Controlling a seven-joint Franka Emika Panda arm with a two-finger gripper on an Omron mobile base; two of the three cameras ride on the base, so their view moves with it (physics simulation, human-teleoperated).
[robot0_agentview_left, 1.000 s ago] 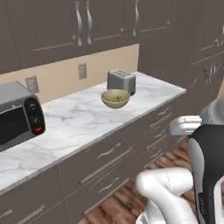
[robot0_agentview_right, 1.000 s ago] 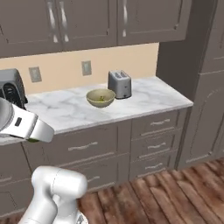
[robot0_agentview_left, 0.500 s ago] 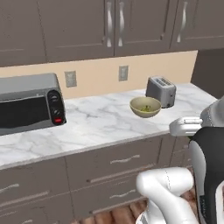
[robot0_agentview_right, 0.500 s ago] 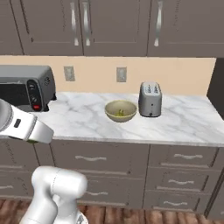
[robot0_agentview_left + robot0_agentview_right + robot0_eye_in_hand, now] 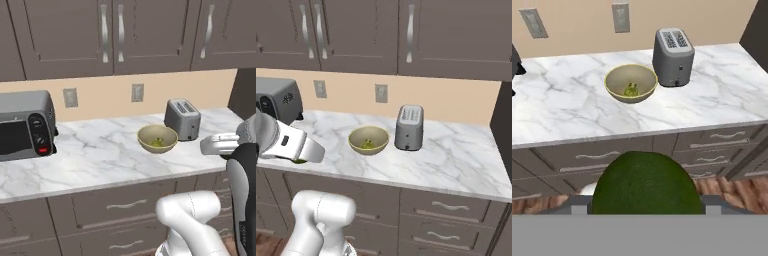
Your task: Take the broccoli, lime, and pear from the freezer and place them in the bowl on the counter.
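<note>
on the tabletop (image 5: 100, 160) the bowl (image 5: 157, 139) sits just left of the toaster (image 5: 183, 118), broccoli (image 5: 631, 90) inside; microwave (image 5: 24, 125) far left.

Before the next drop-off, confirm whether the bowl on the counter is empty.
No, the bowl already holds a small yellow-green cluster, the broccoli, at its bottom.

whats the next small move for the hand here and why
Probably carry the hand forward over the counter toward the bowl. It seems to hold a dark green round fruit, likely the lime, short of the counter's edge, while the bowl with a small yellow-green piece inside sits beside the toaster.
</note>
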